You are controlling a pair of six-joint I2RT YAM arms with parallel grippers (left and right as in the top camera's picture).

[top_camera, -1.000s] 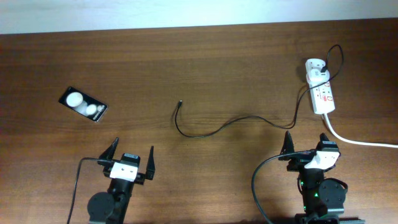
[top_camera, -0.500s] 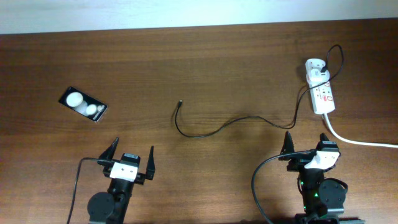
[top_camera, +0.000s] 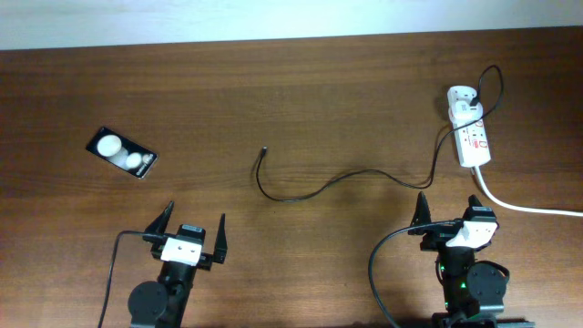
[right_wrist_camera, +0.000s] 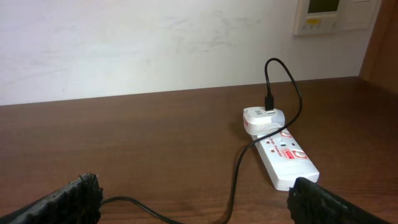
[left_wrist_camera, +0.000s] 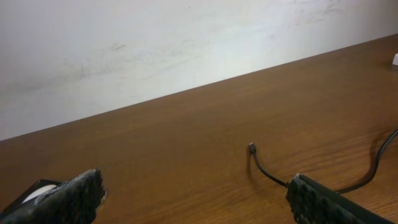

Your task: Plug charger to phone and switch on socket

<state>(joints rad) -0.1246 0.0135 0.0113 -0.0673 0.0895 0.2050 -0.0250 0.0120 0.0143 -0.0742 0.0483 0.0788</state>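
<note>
The black phone (top_camera: 123, 153) with two white round patches lies at the left of the table; a corner of it shows in the left wrist view (left_wrist_camera: 36, 190). The thin black charger cable (top_camera: 314, 189) snakes across the middle, its plug tip (top_camera: 264, 150) free, also seen in the left wrist view (left_wrist_camera: 252, 148). Its white adapter block (top_camera: 460, 98) sits in the white socket strip (top_camera: 474, 141) at the right, both in the right wrist view (right_wrist_camera: 263, 118) (right_wrist_camera: 287, 162). My left gripper (top_camera: 193, 230) is open and empty near the front edge. My right gripper (top_camera: 448, 212) is open and empty, just in front of the strip.
The strip's thick white cord (top_camera: 528, 208) runs off to the right edge. A pale wall stands behind the table, with a wall panel (right_wrist_camera: 323, 15) at the upper right of the right wrist view. Bare wood lies between phone and cable tip.
</note>
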